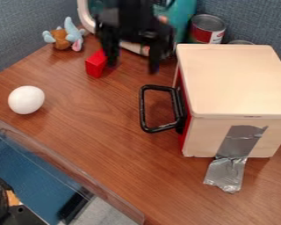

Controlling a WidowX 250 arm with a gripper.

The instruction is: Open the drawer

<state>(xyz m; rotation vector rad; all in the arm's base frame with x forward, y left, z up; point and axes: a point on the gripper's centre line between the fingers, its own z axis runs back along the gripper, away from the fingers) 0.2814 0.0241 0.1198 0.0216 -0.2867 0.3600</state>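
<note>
Nearer the camera than the empty, wide-spread gripper [132, 64], the black loop handle [142, 107] is ungrasped; the red-fronted drawer [182, 138] looks closed, gripping and pulling remaining.

The tabletop [107, 140] is wood-grained with a soft sheen, the tape [241, 139] creased and silvery.
</note>
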